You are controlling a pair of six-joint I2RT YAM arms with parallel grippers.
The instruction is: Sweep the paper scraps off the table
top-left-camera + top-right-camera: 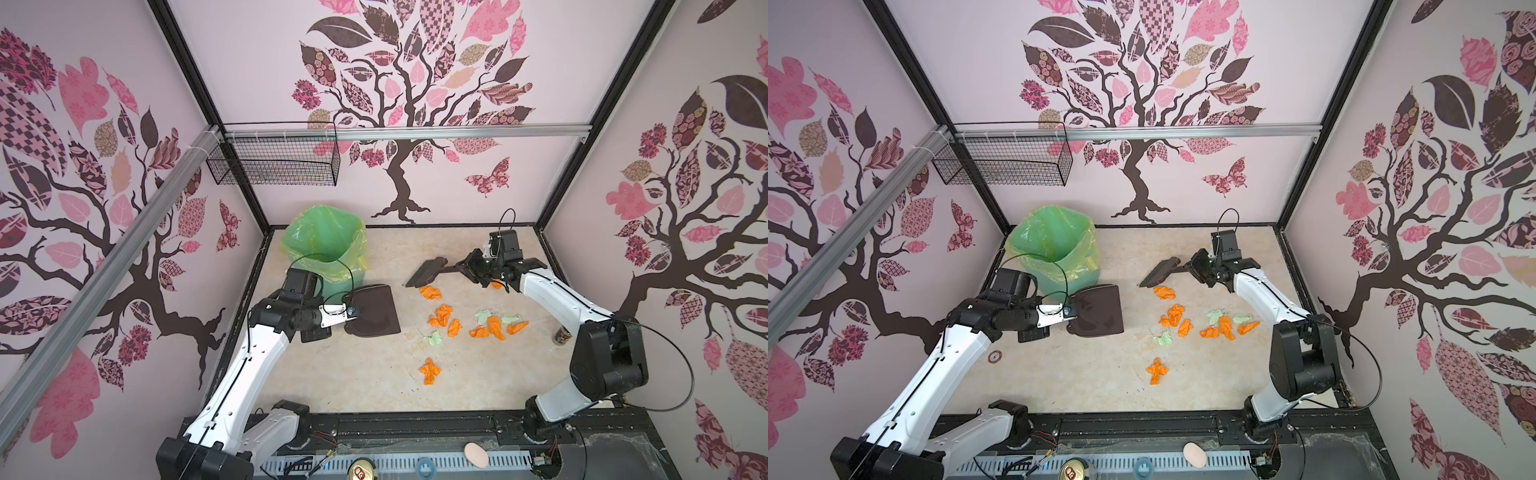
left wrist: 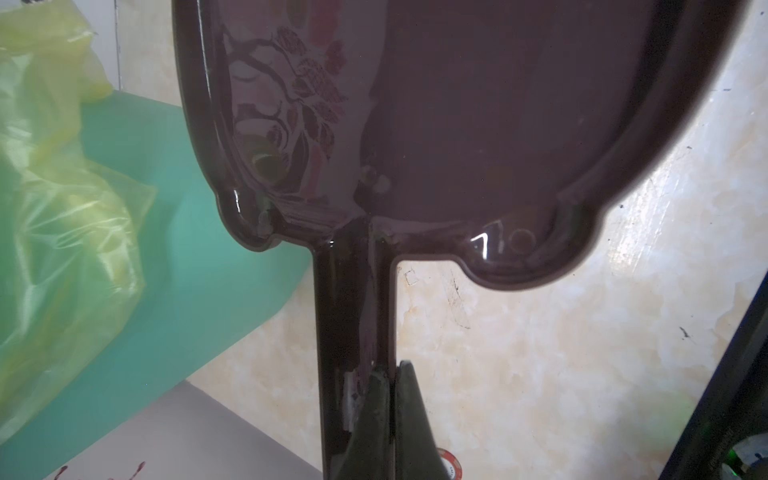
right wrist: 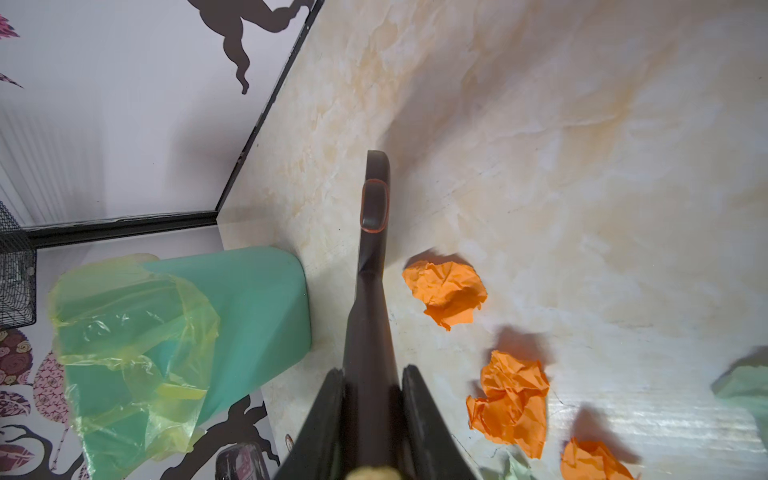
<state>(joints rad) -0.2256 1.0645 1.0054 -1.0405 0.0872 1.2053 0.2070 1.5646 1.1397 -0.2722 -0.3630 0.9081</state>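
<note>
The paper scraps are lying loose on the right-hand half of the worktop. They are orange and pale green wads strung in a rough band running left to right, with a lone orange wad sitting apart toward the near edge. Just beyond the band's far side the hand brush is being held with its long axis across the worktop and its bristle head pointing left. The farthest orange wad is sitting just beside the bristles; whether they are touching the surface I cannot tell. The right jaws are pinching the brush handle. To the left of the scraps the dustpan is presenting its wide lip toward them, with the left jaws clamping its handle and the lined bin standing just behind it. So the scraps are sitting nearer the right arm, and the stroke is probably going to need a start from their right side, driving left toward the lip.
</note>
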